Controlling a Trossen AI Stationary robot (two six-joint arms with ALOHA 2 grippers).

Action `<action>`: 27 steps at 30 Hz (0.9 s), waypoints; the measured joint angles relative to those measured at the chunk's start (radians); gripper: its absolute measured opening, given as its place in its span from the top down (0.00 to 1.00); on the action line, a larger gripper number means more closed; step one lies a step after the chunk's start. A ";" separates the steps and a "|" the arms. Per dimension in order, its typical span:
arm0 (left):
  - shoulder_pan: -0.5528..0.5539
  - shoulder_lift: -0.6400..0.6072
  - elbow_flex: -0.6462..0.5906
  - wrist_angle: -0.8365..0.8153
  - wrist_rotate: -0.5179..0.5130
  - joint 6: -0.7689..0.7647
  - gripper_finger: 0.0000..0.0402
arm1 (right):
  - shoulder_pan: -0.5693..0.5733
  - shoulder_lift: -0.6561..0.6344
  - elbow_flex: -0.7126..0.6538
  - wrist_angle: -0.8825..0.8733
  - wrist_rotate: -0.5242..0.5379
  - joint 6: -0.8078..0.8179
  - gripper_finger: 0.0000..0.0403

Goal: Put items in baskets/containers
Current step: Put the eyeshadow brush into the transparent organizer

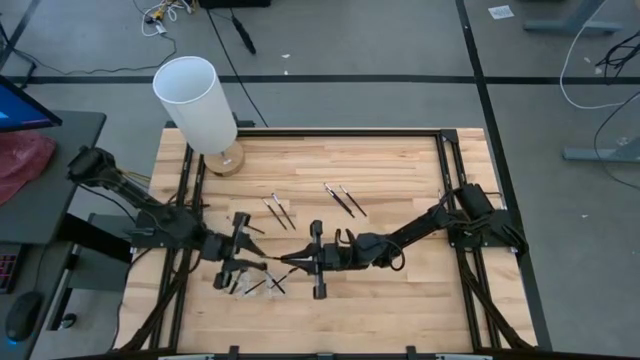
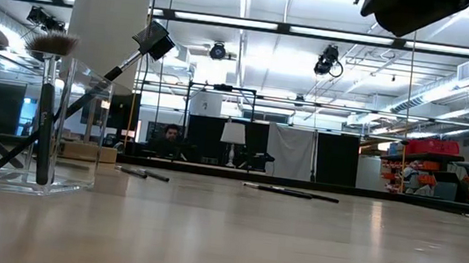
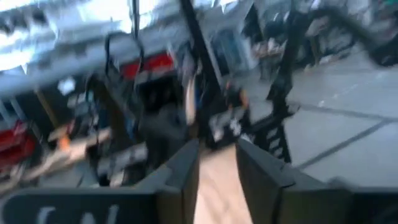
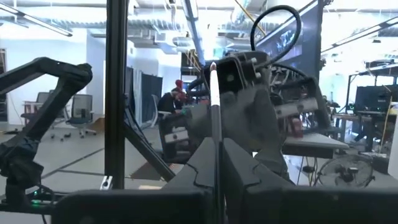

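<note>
My right gripper (image 1: 298, 261) reaches in from the table's right and is shut on a slender brush (image 1: 285, 263), above the near-left part of the table. My left gripper (image 1: 262, 262) faces it from the left with its fingers apart (image 3: 217, 149). I cannot tell whether the brush's free end reaches them. Just nearer lies the clear container (image 1: 250, 283) with several brushes in it. In the low view its wall (image 2: 84, 132) is visible, with brushes leaning inside, one with a black square head (image 2: 152, 41). Two pairs of brushes (image 1: 278, 211) (image 1: 343, 199) lie flat on the wood. My right gripper (image 4: 216, 142) pinches the brush's shaft (image 4: 214, 124) between its two fingers. The fingers come level from the table's right and lie along the brush. The brush sticks out ahead of them, pale end (image 4: 212, 65) toward the left gripper, and is lifted clear of the table.
A tall white cylinder on a round wooden base (image 1: 195, 100) stands at the far-left corner. Black frame rails (image 1: 445, 180) run along the table's sides. A person (image 2: 169, 135) sits in the room behind. Bare wood (image 1: 400, 300) shows on the near right of the table.
</note>
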 joint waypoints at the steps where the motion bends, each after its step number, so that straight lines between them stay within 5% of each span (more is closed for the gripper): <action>1: 0.000 0.006 0.000 0.030 -0.002 0.015 0.68 | 0.002 0.000 0.000 0.001 0.000 -0.001 0.98; 8: 0.023 0.073 0.000 0.141 -0.026 -0.003 0.46 | 0.002 0.000 0.001 0.003 -0.033 -0.002 0.98; 12: 0.035 0.148 0.001 0.243 -0.026 -0.039 0.44 | 0.002 0.000 0.001 0.003 -0.033 -0.002 0.98; 27: 0.032 0.280 0.010 0.455 0.017 -0.042 0.72 | 0.002 -0.001 0.002 -0.013 -0.024 -0.002 0.98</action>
